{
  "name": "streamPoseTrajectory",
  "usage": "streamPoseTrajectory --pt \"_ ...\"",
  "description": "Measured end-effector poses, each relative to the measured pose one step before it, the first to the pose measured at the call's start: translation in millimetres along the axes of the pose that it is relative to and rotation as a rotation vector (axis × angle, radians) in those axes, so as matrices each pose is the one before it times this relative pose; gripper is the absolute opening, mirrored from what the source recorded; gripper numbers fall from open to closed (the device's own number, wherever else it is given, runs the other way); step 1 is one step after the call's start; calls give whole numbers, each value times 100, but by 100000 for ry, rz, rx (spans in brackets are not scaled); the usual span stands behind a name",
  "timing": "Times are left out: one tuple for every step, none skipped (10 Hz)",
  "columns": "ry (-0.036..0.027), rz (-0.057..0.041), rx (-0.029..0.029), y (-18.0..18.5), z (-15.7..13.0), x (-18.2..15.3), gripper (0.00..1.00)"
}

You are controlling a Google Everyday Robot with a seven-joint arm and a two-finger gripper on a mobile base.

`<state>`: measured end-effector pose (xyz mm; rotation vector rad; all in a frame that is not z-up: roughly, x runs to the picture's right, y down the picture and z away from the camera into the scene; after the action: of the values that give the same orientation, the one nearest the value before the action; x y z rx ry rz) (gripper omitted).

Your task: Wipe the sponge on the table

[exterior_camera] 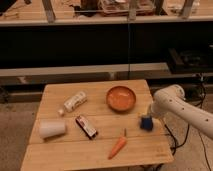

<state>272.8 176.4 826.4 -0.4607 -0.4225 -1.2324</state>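
Observation:
The sponge, a small dark blue block, lies on the light wooden table near its right edge, just below and to the right of the orange bowl. My white arm reaches in from the right. Its gripper is just above the sponge, still a little clear of its top.
On the table are an orange bowl, a carrot, a dark red-and-white flat box, a white cup on its side and a lying white bottle. A long pale shelf runs behind. Cables hang at the right.

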Motion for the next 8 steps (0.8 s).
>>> streamPoseTrajectory --pt "-985 -1119 -670 -180 419 -150 80" --pt "-703 -684 -228 -193 422 -154 80" --pt "-46 -815 -686 9 380 -58 80" --pt "123 -241 -301 -139 266 -42 80" --pt "920 200 -1404 -10 406 77 80" --pt "374 58 -1005 -18 260 18 80" --pt "441 -100 -1018 -117 165 101 80" --pt "220 -269 -611 -175 89 133 80"
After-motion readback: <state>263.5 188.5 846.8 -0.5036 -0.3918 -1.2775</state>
